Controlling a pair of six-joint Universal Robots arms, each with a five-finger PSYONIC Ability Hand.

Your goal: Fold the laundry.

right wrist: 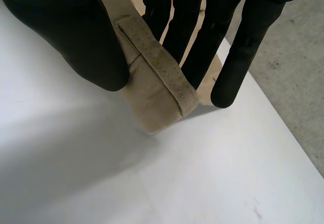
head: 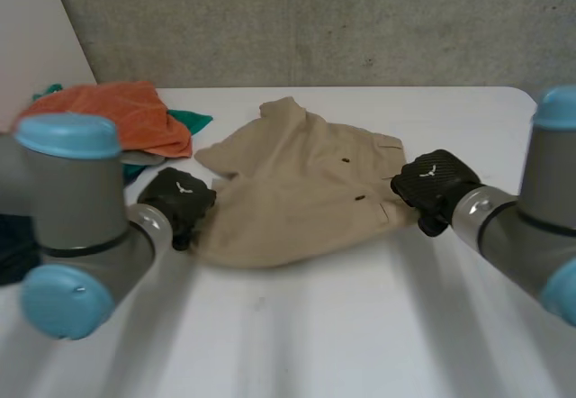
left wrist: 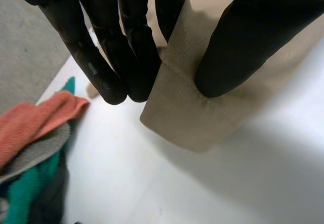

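Right now I see the beige shorts (head: 297, 191) lying spread in the middle of the white table (head: 360, 335). My left hand (head: 180, 198) is at the shorts' left end. In its wrist view the thumb (left wrist: 243, 46) and fingers (left wrist: 126, 62) close on the hemmed edge, pinching the cloth between them. My right hand (head: 436, 182) is at the shorts' right end, where its thumb (right wrist: 76, 36) and fingers (right wrist: 197, 41) nip a corner of the stitched band. Left of the shorts, beyond my left hand, sits a pile with an orange cloth (head: 117, 114) on top and a teal cloth (head: 191, 121) poking out toward the shorts.
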